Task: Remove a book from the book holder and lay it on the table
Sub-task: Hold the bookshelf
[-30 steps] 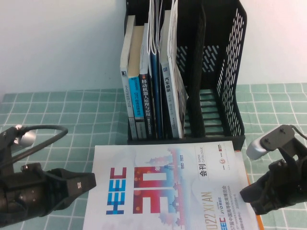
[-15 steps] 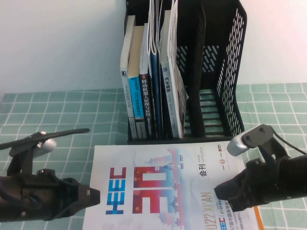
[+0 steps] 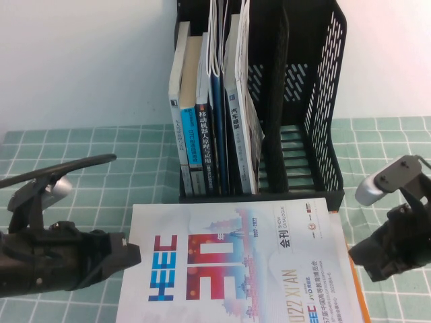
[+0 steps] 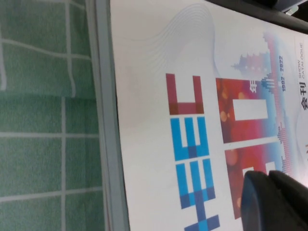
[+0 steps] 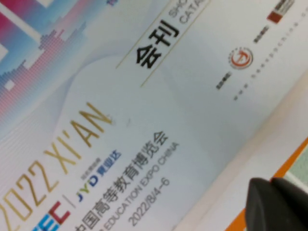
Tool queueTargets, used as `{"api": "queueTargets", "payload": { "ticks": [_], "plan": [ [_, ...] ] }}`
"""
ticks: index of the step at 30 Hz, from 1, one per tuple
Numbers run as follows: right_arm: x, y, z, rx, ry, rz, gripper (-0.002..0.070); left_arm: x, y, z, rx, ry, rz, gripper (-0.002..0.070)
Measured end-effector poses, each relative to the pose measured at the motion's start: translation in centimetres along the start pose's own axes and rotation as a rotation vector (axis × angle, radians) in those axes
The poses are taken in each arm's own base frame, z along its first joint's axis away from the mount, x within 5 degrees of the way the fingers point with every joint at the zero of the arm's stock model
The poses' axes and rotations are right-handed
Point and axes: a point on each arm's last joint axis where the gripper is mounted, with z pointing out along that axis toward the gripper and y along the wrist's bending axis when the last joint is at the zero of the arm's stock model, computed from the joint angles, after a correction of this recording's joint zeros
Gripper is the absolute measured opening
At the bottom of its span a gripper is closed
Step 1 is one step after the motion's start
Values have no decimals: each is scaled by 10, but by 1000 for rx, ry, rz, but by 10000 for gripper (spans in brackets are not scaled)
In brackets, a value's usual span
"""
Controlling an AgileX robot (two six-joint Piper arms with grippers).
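Setting: a plain white wall behind a table (image 3: 81, 155) covered in mint-green cloth with a white grid.

Item one: the book holder (image 3: 306, 114), a tall black rack with mesh sides, standing at the back centre of the table. Its left slots are packed with upright books and magazines; its right slots look empty. We take the book (image 3: 242, 121) to be the white magazine lying flat in front of the rack, its cover in full view.

Item two: a white magazine (image 3: 236, 269) with red and blue print, flat on the table just in front of the rack. The one wanted.

Item three: left gripper (image 3: 124, 259), low at the magazine's left edge, fingers together, holding nothing.

Item four: right gripper (image 3: 360, 256), low at the magazine's right edge, likewise closed and empty.

Relation: the book lies below both grippers, roughly midway between them; we judge neither arm clearly nearer.
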Motion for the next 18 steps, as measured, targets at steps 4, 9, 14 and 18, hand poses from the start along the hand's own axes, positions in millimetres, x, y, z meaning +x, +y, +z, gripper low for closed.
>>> {"api": "queueTargets", "payload": {
  "ticks": [4,9,14,18],
  "plan": [
    [6,3,10,-74,66,15,-2,-2,0,0,5,-19,-20,-3],
    [4,9,22,-128,81,35,-2,-5,-2,0,30,-55,-44,-3],
    [-2,26,31,-187,39,22,-2,-5,-4,1,45,-51,-34,-3],
    [-8,37,35,-220,-8,12,-2,-5,-4,1,46,-46,-9,-2]
  ]
}}
